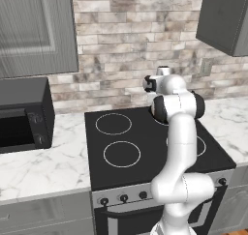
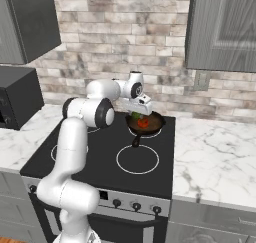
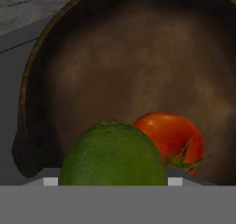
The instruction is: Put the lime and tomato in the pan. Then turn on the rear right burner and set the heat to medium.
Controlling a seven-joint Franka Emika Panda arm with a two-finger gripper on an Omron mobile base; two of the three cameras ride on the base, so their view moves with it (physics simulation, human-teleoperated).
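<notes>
Lime and tomato fill our hand view inside the pan; our gripper hovers above, its spread unclear.

Black microwave on marble counter; grey cabinets above

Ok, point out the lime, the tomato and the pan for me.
lime [image 3: 113, 154]: hand view, middle of its green skin.
tomato [image 3: 170, 133]: hand view, red top beside the lime.
pan [image 3: 133, 52]: hand view, bare brown floor.
</notes>
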